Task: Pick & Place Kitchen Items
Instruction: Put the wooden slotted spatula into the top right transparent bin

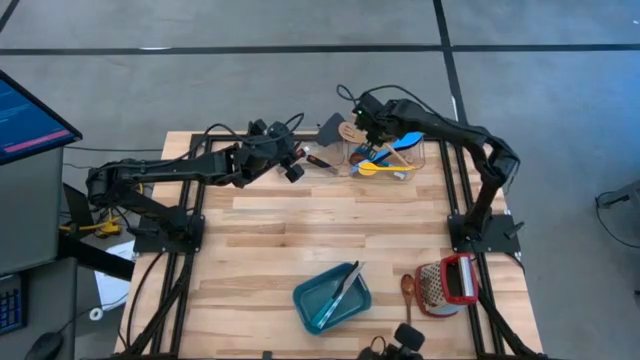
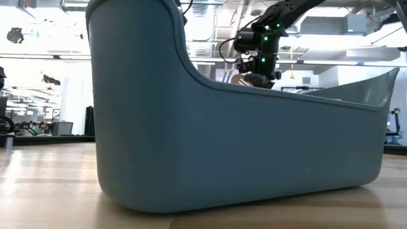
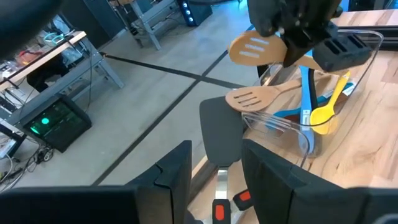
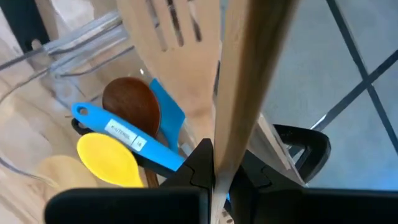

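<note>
A clear container (image 1: 398,160) at the table's far edge holds a blue spoon (image 3: 306,106), a yellow spoon (image 3: 324,112), a brown wooden spoon (image 4: 130,106) and a pale slotted spatula (image 3: 249,98) that leans over its rim. My right gripper (image 1: 368,122) hovers over the container, shut on a second pale slotted spatula (image 3: 255,50). A black spatula (image 3: 221,134) with a silver and red handle lies left of the container. My left gripper (image 3: 217,158) is part open and well above that handle, not touching it as far as I can see. My right gripper pinches the pale wooden spatula's handle (image 4: 231,124) between its two fingers, which lie across it. The slotted blade (image 3: 255,50) sticks out past the gripper, raised above the container's rim. The handle's other end is hidden behind the gripper.
A teal bin (image 1: 332,298) with a slim tool in it sits near the table's front edge and fills the low view (image 2: 241,146). A brown wooden spoon (image 1: 408,290) and a red and grey grater (image 1: 450,285) lie to its right. A monitor (image 1: 30,120) stands off the table's left.
</note>
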Robot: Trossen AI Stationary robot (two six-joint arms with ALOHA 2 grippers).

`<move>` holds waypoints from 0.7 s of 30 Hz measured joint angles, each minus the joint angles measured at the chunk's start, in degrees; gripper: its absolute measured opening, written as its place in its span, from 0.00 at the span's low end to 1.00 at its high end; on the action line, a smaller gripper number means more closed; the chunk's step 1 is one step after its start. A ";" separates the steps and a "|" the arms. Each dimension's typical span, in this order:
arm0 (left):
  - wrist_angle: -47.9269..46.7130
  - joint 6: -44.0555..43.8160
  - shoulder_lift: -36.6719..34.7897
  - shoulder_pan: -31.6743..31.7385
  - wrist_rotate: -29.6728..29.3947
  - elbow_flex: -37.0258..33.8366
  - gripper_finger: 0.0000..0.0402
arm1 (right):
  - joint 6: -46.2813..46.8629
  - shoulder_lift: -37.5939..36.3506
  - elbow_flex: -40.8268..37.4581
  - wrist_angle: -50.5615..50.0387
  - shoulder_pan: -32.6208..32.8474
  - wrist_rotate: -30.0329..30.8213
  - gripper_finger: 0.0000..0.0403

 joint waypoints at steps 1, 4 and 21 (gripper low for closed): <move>0.05 0.00 0.00 0.00 0.00 0.00 0.32 | -0.30 0.39 0.00 -0.22 0.15 0.04 0.04; 0.01 0.00 0.00 0.00 0.00 0.00 0.32 | -1.61 1.59 0.00 -0.79 0.82 -0.24 0.04; 0.05 -0.04 0.00 0.00 0.00 0.00 0.32 | -4.90 4.43 -0.02 -1.77 1.07 -6.15 0.06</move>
